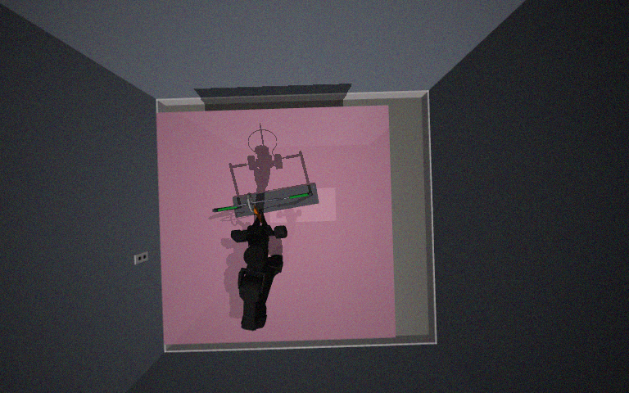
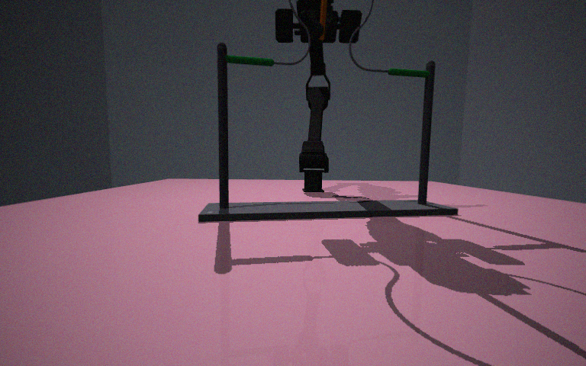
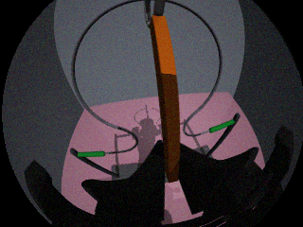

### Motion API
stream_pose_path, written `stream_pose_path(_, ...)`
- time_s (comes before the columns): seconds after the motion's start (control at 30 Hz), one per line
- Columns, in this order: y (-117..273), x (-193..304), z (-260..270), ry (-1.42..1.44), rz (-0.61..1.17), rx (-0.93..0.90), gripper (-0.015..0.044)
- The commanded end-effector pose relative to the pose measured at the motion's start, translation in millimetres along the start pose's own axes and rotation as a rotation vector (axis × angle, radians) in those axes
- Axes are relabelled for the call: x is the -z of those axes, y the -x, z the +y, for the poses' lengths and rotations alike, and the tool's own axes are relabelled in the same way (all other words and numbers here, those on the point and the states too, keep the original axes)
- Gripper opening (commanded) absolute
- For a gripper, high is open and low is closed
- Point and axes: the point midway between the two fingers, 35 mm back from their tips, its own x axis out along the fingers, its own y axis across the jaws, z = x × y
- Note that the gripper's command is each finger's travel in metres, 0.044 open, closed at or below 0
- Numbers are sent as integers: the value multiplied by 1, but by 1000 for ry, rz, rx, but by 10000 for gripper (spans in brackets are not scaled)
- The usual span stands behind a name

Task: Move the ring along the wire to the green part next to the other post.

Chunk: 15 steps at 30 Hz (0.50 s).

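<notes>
The ring (image 1: 249,204) (image 3: 148,14) is seen nearly edge-on at the thin grey part of the wire (image 1: 278,201) (image 2: 350,47) (image 3: 221,61), between the two green parts and nearer the left one from above. Whether grey wire is touched by the ring cannot be told. In the exterior view the ring cannot be made out. The orange handle (image 1: 256,214) (image 2: 323,19) (image 3: 168,95) is clamped between the fingers of the gripper (image 1: 260,223) (image 2: 321,30) (image 3: 165,143), with its far end directed toward the ring.

The left green part (image 1: 227,209) (image 2: 408,72) (image 3: 91,154) is joined to the left post (image 2: 426,133) (image 3: 97,164), and the right green part (image 1: 299,196) (image 2: 249,60) (image 3: 222,126) to the right post (image 2: 223,129) (image 3: 224,134). Between them, the grey wire is bent into a large, rounded loop, shown most fully in the wrist view. Both posts are carried upright by a flat grey base plate (image 1: 303,191) (image 2: 281,208). Behind it, as seen from the exterior, the black arm (image 1: 254,289) (image 2: 316,116) is raised from the pink table top (image 1: 343,277) (image 2: 129,280) (image 3: 82,189), across which dark shadows are cast.
</notes>
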Motion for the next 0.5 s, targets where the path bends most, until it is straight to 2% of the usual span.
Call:
stream_pose_path(0.0, 2, 0, -1, 44, -11, 27, -150)
stream_pose_path(0.47, 2, -1, -6, 195, -28, 121, -150)
